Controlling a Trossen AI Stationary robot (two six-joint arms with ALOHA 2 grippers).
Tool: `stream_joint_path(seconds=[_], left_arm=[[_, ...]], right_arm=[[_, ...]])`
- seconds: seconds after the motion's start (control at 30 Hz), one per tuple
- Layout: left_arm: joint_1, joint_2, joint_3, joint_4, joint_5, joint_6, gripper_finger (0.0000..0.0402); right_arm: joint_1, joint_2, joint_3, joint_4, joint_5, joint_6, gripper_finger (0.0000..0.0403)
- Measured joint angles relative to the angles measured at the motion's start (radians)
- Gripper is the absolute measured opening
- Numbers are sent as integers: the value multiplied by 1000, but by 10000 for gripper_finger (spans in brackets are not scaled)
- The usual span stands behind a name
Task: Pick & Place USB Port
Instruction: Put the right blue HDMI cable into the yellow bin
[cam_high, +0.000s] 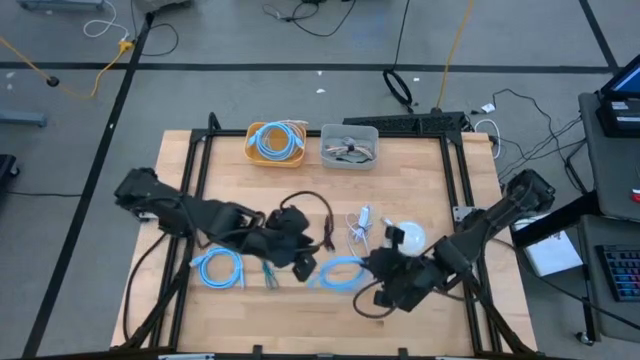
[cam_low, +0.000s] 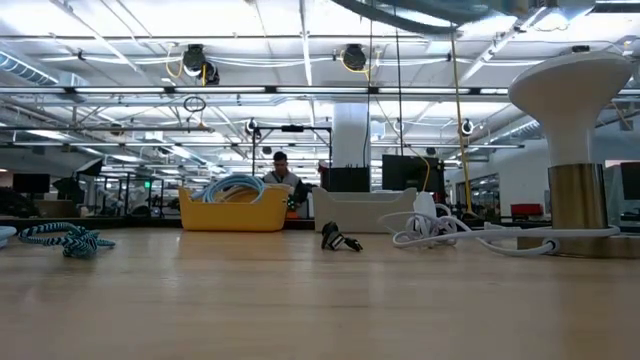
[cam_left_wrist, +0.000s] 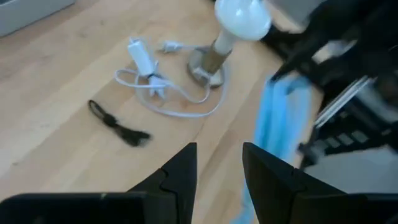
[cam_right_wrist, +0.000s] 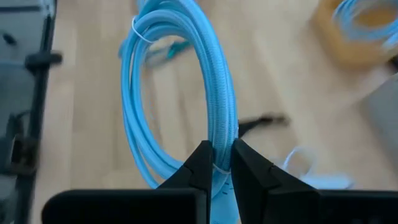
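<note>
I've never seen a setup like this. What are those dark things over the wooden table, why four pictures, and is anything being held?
The dark shapes are two robot arms, each ending in a two-finger gripper. One picture looks straight down, one looks level across the table top, and two come from cameras on the arms' wrists.

On the wooden table lie a yellow basket of blue cable, a grey bin, a white lamp, a white charger cable, a black cable and a loose blue coil.

The right gripper is shut on a blue cable coil. The left gripper is open and holds nothing.
</note>
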Motion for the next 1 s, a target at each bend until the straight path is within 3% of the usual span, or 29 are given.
stream_joint_path(seconds=[0.17, 0.57, 0.73, 1.0], left_arm=[[41, 3, 0, -16, 41, 33, 143], [58, 1, 0, 27, 148, 64, 223], [44, -5, 0, 75, 198, 92, 216], [38, -3, 0, 108, 177, 113, 187]], right_arm=[[-32, -2, 90, -59, 49, -74, 28], [-39, -1, 95, -135, 45, -80, 26], [-39, -1, 95, -149, 38, -79, 26], [-39, -1, 95, -139, 36, -71, 26]])
